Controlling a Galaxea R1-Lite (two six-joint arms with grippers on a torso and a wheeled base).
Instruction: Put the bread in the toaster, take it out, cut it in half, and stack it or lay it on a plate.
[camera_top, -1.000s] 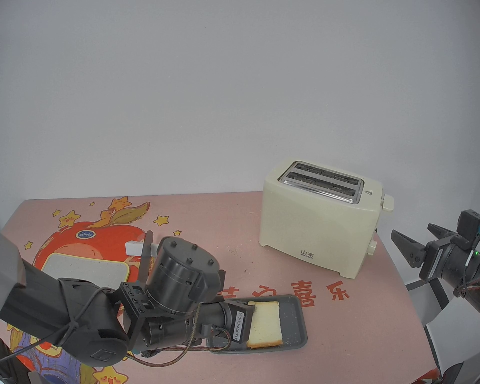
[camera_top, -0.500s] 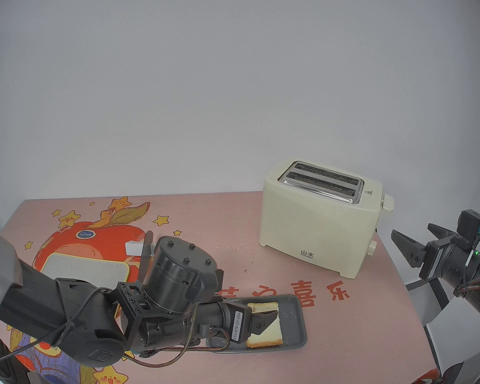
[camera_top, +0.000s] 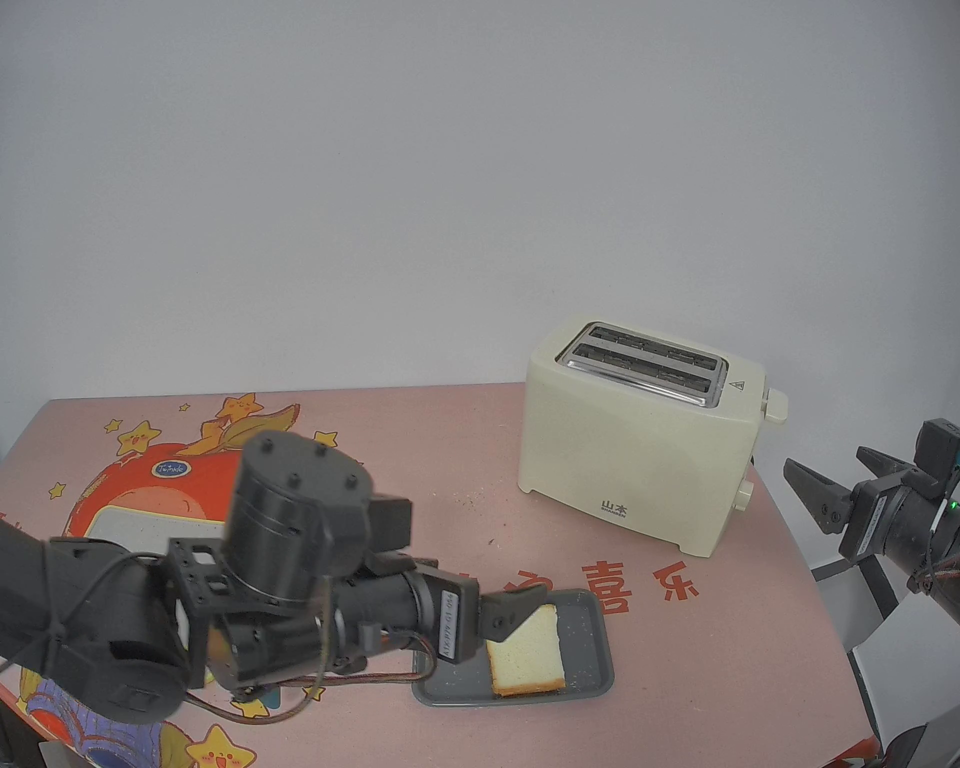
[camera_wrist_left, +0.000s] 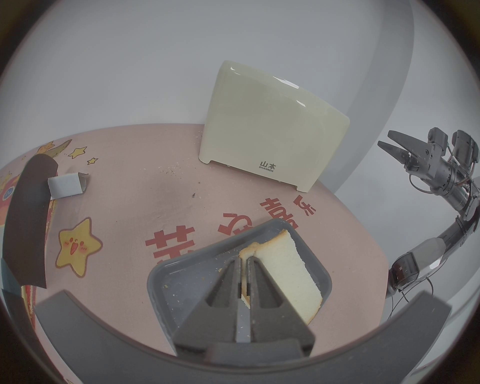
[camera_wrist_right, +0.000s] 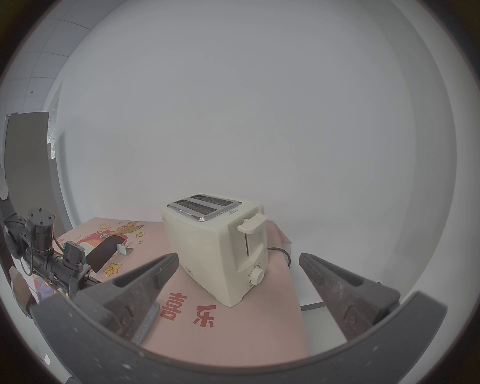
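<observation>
A slice of white bread (camera_top: 527, 655) (camera_wrist_left: 287, 272) lies flat in the grey tray (camera_top: 590, 660) (camera_wrist_left: 180, 290). My left gripper (camera_top: 520, 612) (camera_wrist_left: 243, 262) is at the slice's left edge, coming in from the left. The cream two-slot toaster (camera_top: 640, 450) (camera_wrist_left: 270, 130) (camera_wrist_right: 215, 245) stands behind the tray at the table's right, both slots empty and its lever up. Beyond the table's right edge my right gripper (camera_top: 826, 465) (camera_wrist_right: 237, 260) hangs open, holding nothing.
A dark knife (camera_wrist_left: 30, 220) (camera_wrist_right: 102, 250) rests by a small white holder (camera_wrist_left: 65, 185) on the left of the pink table. A pale cutting board (camera_top: 125, 522) lies partly behind my left arm. Bare tabletop (camera_top: 450, 460) lies between tray and toaster.
My left arm has swung back to the left. The right arm has stayed still.
</observation>
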